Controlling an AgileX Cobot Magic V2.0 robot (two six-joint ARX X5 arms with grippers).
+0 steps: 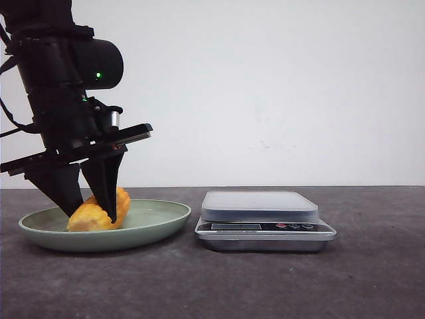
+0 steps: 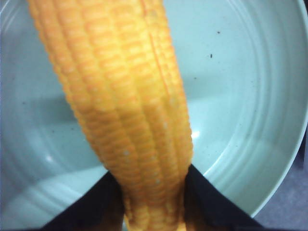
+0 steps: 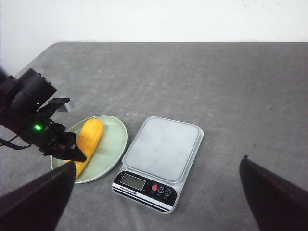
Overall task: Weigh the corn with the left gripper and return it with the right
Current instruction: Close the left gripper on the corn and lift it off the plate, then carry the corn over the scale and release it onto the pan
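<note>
Gray counter (image 1: 372, 286) held our plate (image 1: 159, 222) and scale (image 1: 260, 206). Our left end effector (image 1: 89, 203) squeezed the corn (image 1: 93, 216); weighing and returning were left.

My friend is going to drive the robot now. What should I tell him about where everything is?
Left gripper: fingers on either side of the corn, which lies on the green plate; whether they squeeze it yet is unclear.
Right gripper: open, empty, up above the table.
Scale: bare, beside the plate.
Done: left arm reached the corn.
Left: lift it onto the scale, weigh it, then the right gripper returns it to the plate.
</note>
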